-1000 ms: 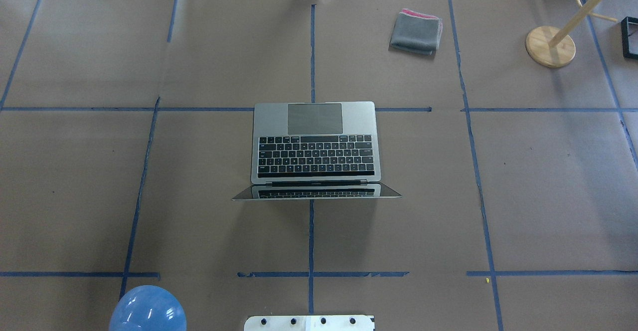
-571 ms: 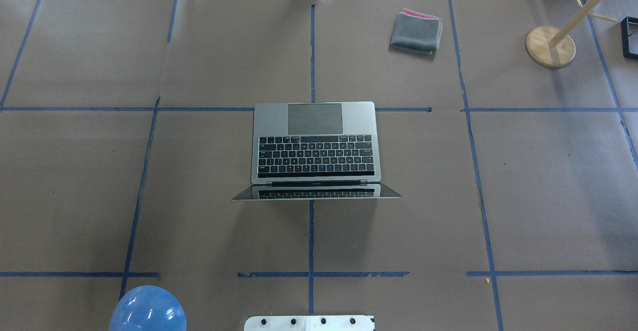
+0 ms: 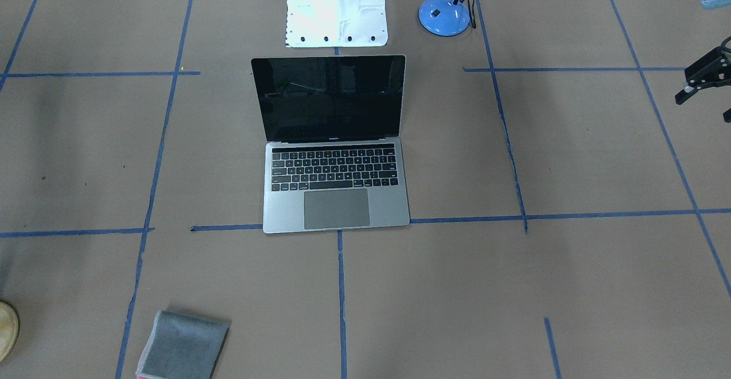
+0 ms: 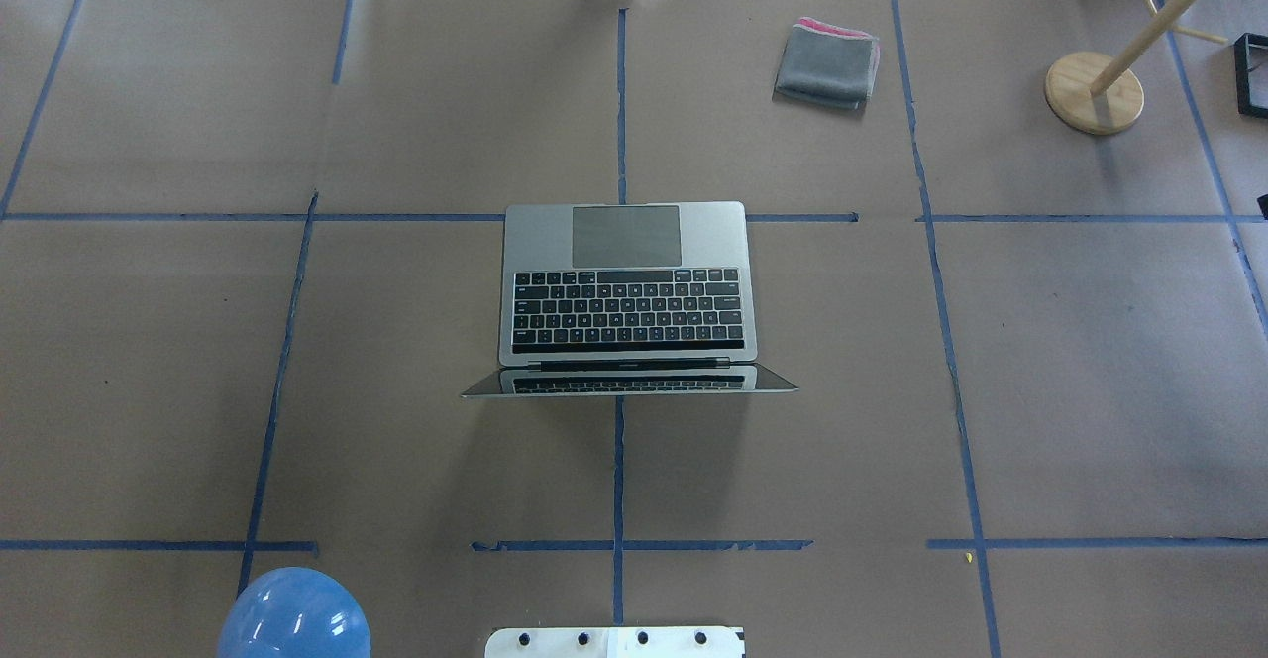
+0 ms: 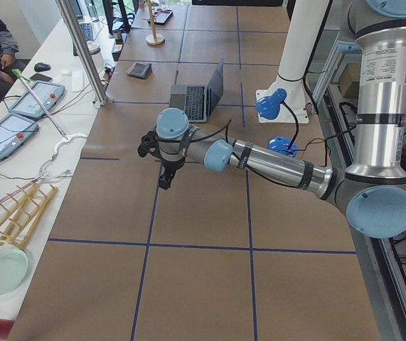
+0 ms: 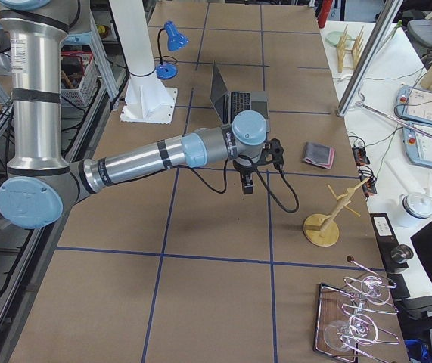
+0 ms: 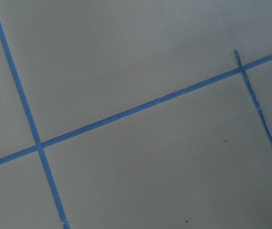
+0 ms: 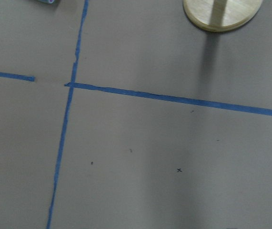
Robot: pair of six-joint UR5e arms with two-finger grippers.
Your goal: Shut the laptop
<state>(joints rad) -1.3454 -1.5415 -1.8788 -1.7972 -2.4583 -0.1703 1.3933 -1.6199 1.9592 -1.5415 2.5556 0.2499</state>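
Note:
The silver-grey laptop [image 4: 626, 286] lies open in the middle of the table. Its black screen [image 3: 330, 97] stands up on the robot's side, and its trackpad points away from the robot. It also shows in the left side view [image 5: 198, 96] and the right side view [image 6: 237, 98]. My left gripper [image 3: 702, 107] hangs above the table far to the laptop's side, its fingers apart and empty; the near arm in the left side view [image 5: 161, 169] carries it. My right gripper [image 6: 247, 180] hovers far from the laptop on the other side; it is open.
A folded grey cloth [image 4: 828, 63] lies at the far right. A wooden stand [image 4: 1094, 92] is near the right far corner. A blue desk lamp [image 3: 446, 8] and the white robot base [image 3: 336, 8] are behind the laptop's screen. Both wrist views show brown paper and blue tape, and the right one also shows the stand's round base.
A dark sliver has come in at the overhead view's right edge. The laptop and the cloth have not moved.

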